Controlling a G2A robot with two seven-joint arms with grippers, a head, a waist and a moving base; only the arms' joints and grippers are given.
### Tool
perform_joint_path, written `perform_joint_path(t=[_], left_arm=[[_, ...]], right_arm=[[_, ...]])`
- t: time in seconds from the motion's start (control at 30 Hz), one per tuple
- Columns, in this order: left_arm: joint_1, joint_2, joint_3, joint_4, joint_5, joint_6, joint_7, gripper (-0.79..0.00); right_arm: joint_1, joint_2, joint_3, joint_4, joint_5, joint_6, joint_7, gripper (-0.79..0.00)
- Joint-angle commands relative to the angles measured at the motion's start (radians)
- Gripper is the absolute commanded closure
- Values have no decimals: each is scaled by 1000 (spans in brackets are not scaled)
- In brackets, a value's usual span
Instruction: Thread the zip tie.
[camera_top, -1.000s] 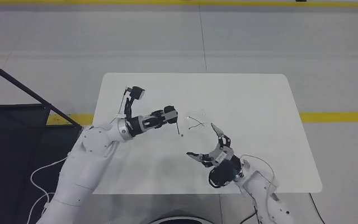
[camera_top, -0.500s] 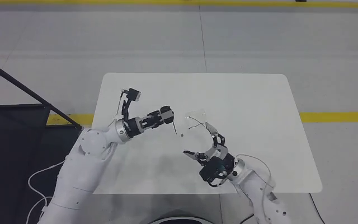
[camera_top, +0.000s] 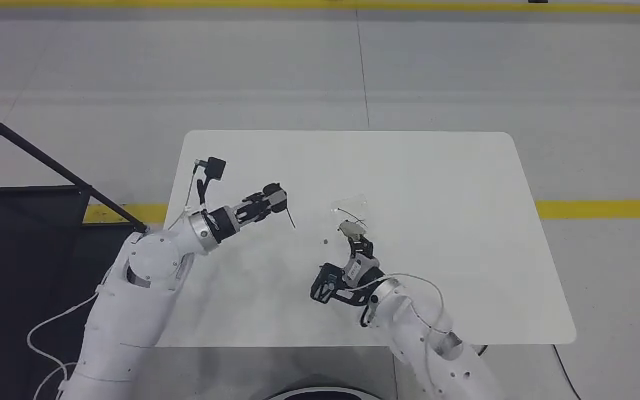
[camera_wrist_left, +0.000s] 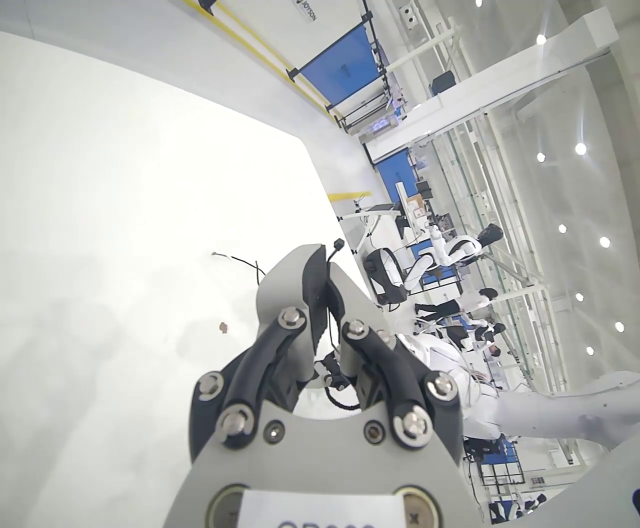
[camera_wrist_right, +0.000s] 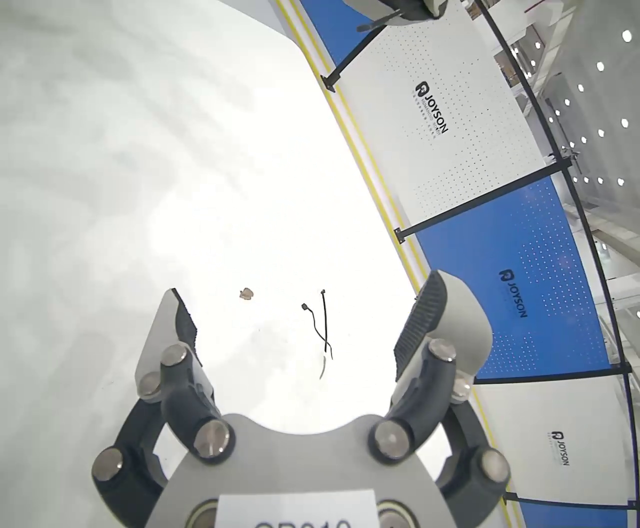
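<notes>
Pinches a black zip tie (camera_wrist_left: 338, 244) in the left gripper (camera_wrist_left: 327, 280) above the table (camera_wrist_right: 150, 150). Hangs the right gripper (camera_wrist_right: 304, 295), fingers spread, near two loose ties (camera_wrist_right: 325, 320) and a brown scrap (camera_wrist_right: 246, 294).
</notes>
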Motion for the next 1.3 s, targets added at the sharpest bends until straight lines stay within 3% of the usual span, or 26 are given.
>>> perform_joint_path(t=[0.0,0.23,0.33,0.47,0.6,0.93,1.27], left_arm=[[0,0,0,0,-1,-1,0,0],[0,0,0,0,-1,-1,0,0],[0,0,0,0,-1,-1,0,0],[0,0,0,0,-1,-1,0,0],[0,0,0,0,-1,-1,0,0],[0,0,0,0,-1,-1,0,0],[0,0,0,0,-1,-1,0,0]], right_arm=[[0,0,0,0,0,0,0,-785],[23,-13,-7,2,21,26,87,-767],[48,-23,-30,5,16,14,169,-517],[84,-39,-61,21,18,11,272,-477],[115,-53,-79,47,39,4,327,-332],[167,-75,-83,100,99,-27,390,-256],[196,-94,-102,129,114,-46,434,-228]])
